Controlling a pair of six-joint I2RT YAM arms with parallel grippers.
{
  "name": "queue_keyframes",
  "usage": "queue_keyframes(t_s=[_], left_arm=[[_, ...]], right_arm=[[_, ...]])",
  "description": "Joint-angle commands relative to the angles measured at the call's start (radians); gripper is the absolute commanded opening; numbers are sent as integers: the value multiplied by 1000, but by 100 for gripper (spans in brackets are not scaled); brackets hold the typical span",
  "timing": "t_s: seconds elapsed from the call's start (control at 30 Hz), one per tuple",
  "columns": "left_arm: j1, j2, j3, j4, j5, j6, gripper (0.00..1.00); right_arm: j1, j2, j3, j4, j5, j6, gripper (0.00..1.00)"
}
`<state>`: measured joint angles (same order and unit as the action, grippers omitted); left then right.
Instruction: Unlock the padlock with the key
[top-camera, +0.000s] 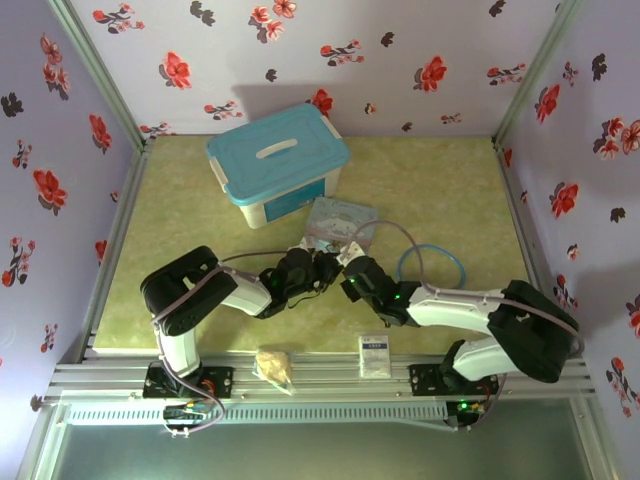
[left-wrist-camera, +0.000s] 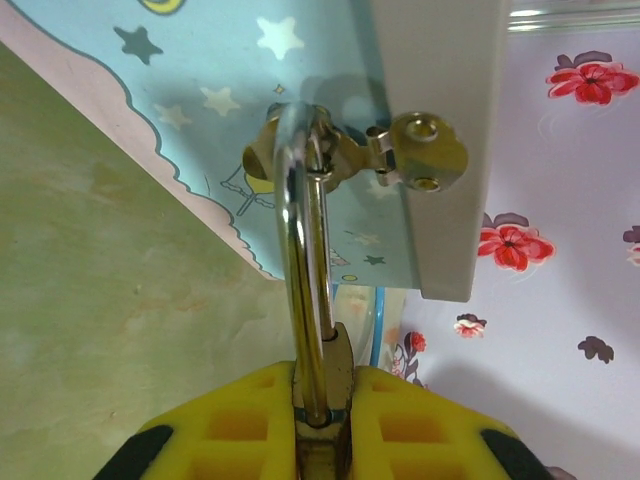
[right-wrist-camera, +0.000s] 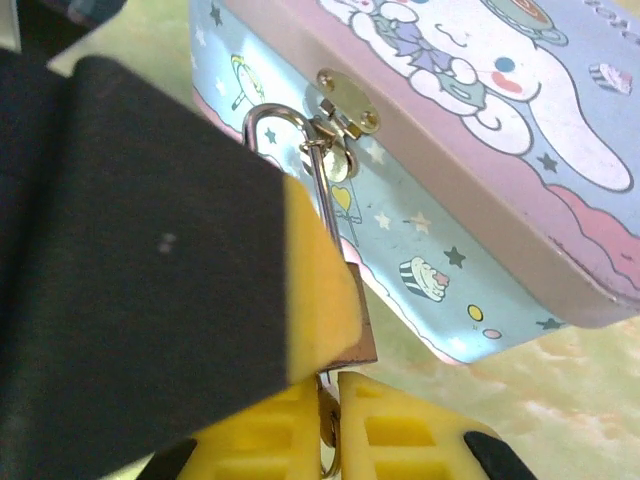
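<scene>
"Yellow foam pads of the left claw (left-wrist-camera: 320, 425) are pressed onto the padlock (left-wrist-camera: 310, 300), one pad on each side of its brass body?"

"Yes, the body is pinched between them. The silvery shackle runs up from it and passes through the loop of the brass hasp (left-wrist-camera: 415, 150) on the tin (left-wrist-camera: 200, 90)."

"And the right claw (right-wrist-camera: 330, 430)?"

"Its yellow pads are pressed together on a slim piece of metal, the key (right-wrist-camera: 328, 412). The key sits just under the bottom of the padlock. Whether its tip is in the keyhole cannot be told, because the left claw's pad covers that side."

"So where does the padlock hang?"

"On the front wall of the pale blue cartoon tin, just below the lid. Seen from above, the two claws meet at the tin's near edge, about the middle of the green surface (top-camera: 450, 190)."

"What lies around them?"

"A white box (top-camera: 278, 160) with a blue lid stands just behind the tin. A thin blue ring (top-camera: 432, 265) lies to the right, near the right arm. At the near edge of the surface, a tan lumpy bag (top-camera: 273, 365) and a small white packet (top-camera: 374, 355) lie well apart from the tin."
</scene>
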<state>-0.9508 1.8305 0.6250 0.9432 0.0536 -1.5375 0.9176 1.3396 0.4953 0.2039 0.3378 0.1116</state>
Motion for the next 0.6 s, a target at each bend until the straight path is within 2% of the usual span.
queue_keyframes(t_s=[0.0,0.27,0.5,0.57], left_arm=[[-9,-52,13,133,37,6,0],[-9,-43,1,153,37,4,0],[-6,-55,-6,109,32,44,0],[-4,-57,-6,87,32,59,0]], right_arm=[[-98,-32,-62,50,-180,97,11],[-207,-40,-119,149,-385,212,12],[-225,-39,-149,191,-421,279,14],[-236,-37,-162,214,-445,307,21]])
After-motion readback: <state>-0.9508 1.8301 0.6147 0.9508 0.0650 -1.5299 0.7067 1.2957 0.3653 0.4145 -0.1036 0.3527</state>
